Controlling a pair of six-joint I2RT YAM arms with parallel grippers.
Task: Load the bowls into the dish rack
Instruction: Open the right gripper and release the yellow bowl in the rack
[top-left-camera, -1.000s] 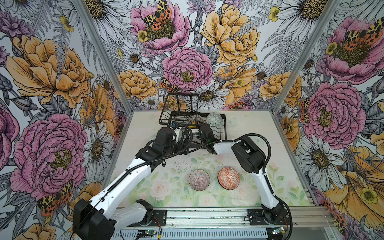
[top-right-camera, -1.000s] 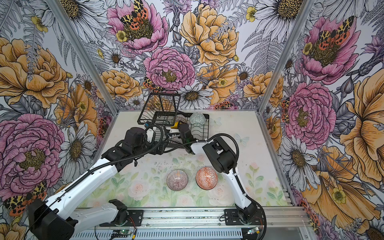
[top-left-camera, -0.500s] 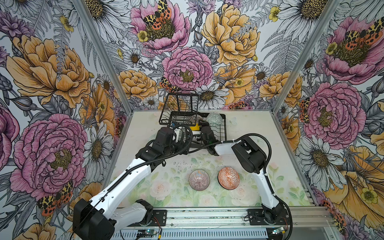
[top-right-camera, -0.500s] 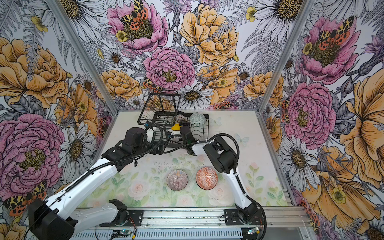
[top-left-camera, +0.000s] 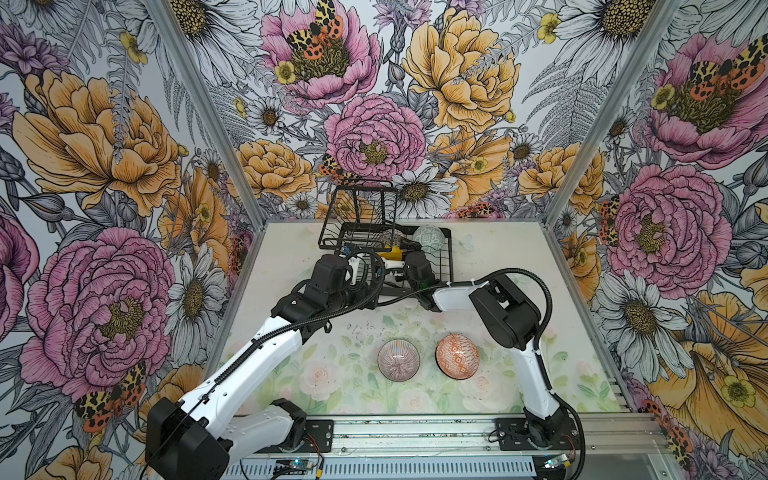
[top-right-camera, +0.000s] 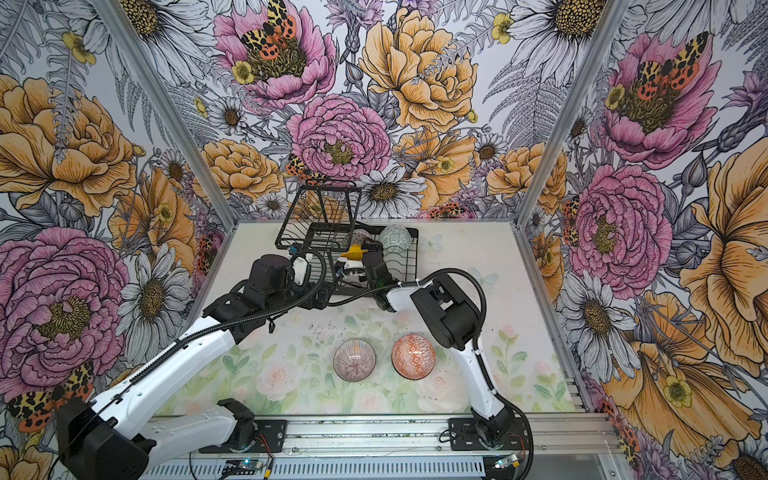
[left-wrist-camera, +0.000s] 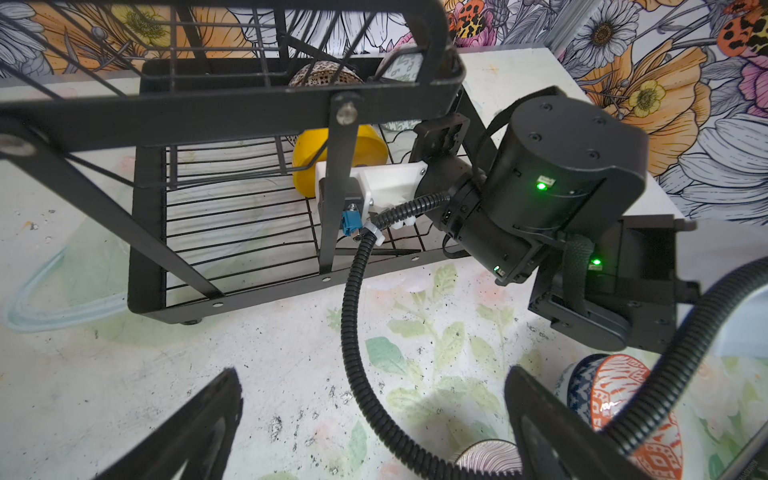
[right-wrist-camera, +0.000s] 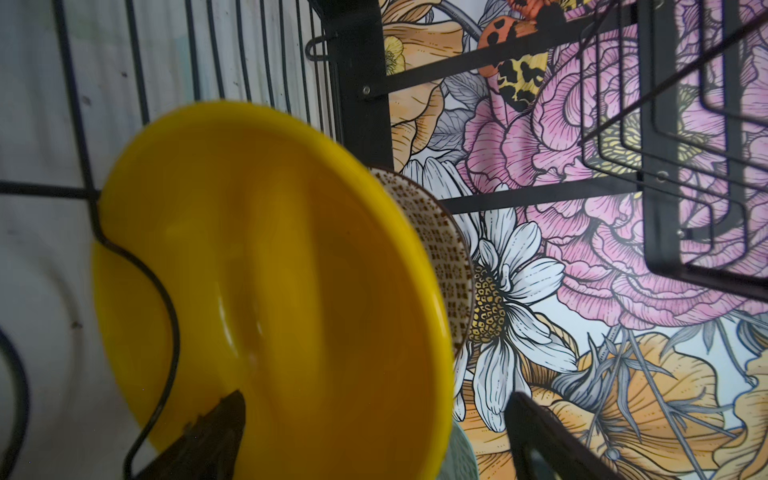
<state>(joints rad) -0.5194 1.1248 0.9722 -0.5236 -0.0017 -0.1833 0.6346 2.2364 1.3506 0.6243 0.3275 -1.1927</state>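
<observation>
Backing my right gripper (right-wrist-camera: 376, 397) out, jaws apart astride the yellow bowl (right-wrist-camera: 270, 270) propped on edge in the dish rack (left-wrist-camera: 143, 232), I could snag its rim and topple it against the black-white bowl (right-wrist-camera: 440, 249).

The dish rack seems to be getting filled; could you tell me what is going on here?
Bowls are being loaded into the dish rack. The right hand is open at the yellow bowl, which stands on edge in the rack by a black-white patterned bowl and a pale green bowl. The left hand hovers open and empty before the rack. A pink bowl and an orange bowl sit on the table.
</observation>
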